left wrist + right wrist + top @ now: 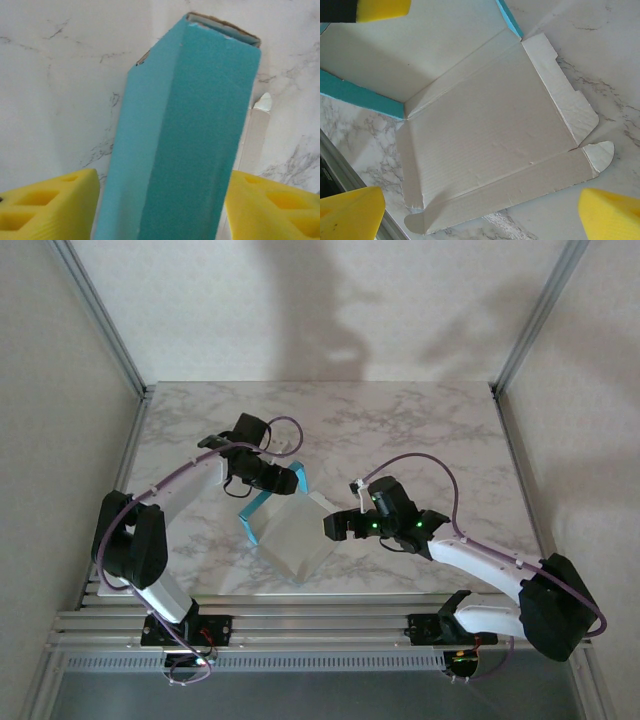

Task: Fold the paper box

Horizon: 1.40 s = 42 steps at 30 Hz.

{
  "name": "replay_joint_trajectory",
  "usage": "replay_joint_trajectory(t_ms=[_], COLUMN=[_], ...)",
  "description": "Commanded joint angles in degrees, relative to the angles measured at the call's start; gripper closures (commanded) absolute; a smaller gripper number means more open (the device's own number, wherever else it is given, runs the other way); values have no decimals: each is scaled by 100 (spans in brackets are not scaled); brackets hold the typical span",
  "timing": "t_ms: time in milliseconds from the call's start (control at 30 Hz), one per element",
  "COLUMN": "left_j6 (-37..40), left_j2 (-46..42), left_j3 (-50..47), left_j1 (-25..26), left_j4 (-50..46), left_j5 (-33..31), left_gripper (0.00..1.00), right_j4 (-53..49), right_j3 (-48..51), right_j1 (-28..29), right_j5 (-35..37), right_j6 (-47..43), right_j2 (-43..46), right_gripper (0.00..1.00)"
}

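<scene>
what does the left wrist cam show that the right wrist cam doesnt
Left wrist: the paper box's broad turquoise outer face, a raised wall between the fingers of the left gripper. Right wrist: its pale inner face lying flat, with creases and edge tabs, below the open right gripper. Both: the box on the marble table.

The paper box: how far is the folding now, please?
Done: three turquoise walls of the paper box stand up. In hand: the left gripper straddles one of them; a firm grip cannot be confirmed. The right gripper hangs open above the base. Left: the tabbed side flaps lie flat on the table.
</scene>
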<state>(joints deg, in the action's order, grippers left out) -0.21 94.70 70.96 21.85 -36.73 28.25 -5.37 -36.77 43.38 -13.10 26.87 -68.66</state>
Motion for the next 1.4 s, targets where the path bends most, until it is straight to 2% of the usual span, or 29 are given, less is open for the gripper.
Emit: replay_joint_trajectory(t_ms=[0,167,500,767,933,1033,1167,1367], left_j6=[-6,12,-82,-516,-902,-981,-986,-1000], left_j2=[26,55,-4,-39,-135,-155,-161,-120], left_j3=[173,147,87,-307,-733,-867,-873,-882], left_j1=[-59,-99,-228,-553,-778,-833,-855,-862], left_j4=[-119,-93,101,790,1411,1575,1580,1620], left_j5=[247,310,526,1075,1434,1517,1508,1509], left_gripper=[39,51,60,62,62,62,62,62], right_j4=[70,111,167,183,-290,-836,-1037,-214], right_j3=[167,213,246,333,222,33,-9,345], right_j1=[-33,-38,-224,-384,-633,-909,-1175,-1172], right_j5=[62,35,-11,-48,63,210,250,85], right_j6=[126,154,204,440,648,836,1229,1963], right_j2=[99,94,47,274,834,1025,981,638], right_gripper=[1,1,1,1,2,6,17,32])
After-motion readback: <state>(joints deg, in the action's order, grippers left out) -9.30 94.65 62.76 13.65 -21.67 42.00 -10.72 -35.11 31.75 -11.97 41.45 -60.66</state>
